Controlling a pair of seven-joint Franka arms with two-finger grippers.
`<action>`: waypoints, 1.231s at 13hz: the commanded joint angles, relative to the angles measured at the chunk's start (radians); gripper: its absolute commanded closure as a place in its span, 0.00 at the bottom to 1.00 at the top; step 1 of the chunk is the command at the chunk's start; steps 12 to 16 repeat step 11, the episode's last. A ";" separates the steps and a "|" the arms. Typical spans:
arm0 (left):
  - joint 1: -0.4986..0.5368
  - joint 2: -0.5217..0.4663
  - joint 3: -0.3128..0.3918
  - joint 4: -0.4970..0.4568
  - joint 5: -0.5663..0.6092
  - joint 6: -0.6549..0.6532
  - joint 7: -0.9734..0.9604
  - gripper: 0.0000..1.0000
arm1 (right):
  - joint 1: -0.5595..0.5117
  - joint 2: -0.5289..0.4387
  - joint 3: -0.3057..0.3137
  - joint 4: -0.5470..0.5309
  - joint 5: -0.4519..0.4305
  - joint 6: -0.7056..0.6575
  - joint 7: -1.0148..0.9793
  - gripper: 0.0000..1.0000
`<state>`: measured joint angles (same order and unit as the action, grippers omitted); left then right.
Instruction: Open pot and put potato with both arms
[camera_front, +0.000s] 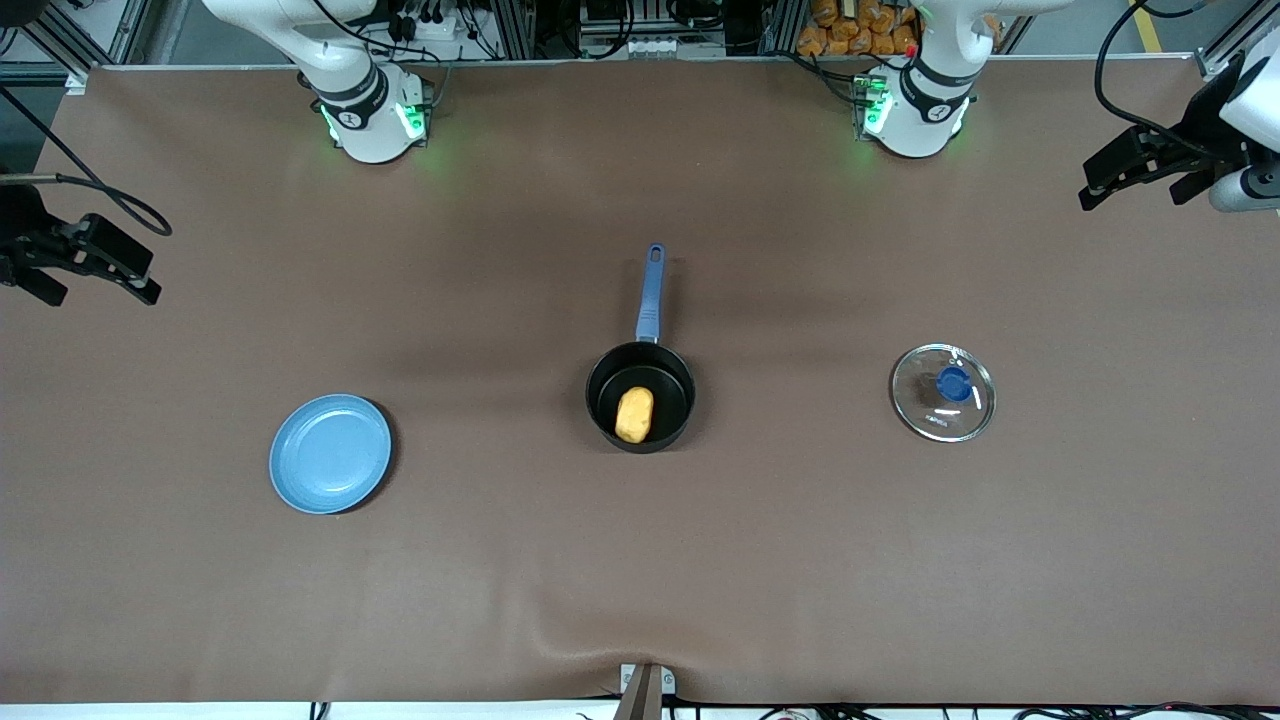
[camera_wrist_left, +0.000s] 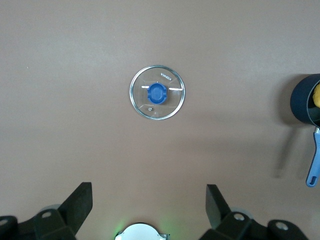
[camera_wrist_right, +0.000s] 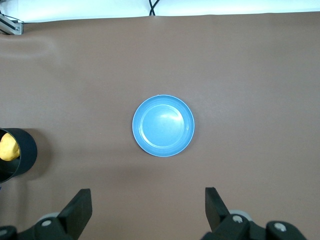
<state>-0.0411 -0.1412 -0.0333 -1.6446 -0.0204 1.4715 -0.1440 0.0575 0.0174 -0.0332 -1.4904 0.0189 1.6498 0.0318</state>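
Observation:
The black pot stands uncovered at the table's middle, its blue handle pointing toward the robots' bases. The yellow-orange potato lies inside it. The clear glass lid with its blue knob up lies flat on the table toward the left arm's end; it also shows in the left wrist view. My left gripper is open and empty, up in the air over the left arm's end of the table. My right gripper is open and empty, up over the right arm's end.
A light-blue plate lies empty toward the right arm's end, slightly nearer the front camera than the pot. The pot's edge shows in both wrist views. A brown mat covers the table.

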 joint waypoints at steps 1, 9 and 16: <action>-0.002 -0.003 -0.003 0.002 0.022 0.010 -0.002 0.00 | 0.007 0.007 -0.001 0.016 -0.005 -0.013 0.004 0.00; -0.005 0.014 -0.008 0.019 0.023 0.001 -0.003 0.00 | -0.001 0.007 -0.001 0.012 -0.005 -0.018 -0.001 0.00; -0.003 0.018 -0.008 0.017 0.042 -0.002 -0.003 0.00 | -0.001 0.007 -0.001 0.012 -0.005 -0.018 0.000 0.00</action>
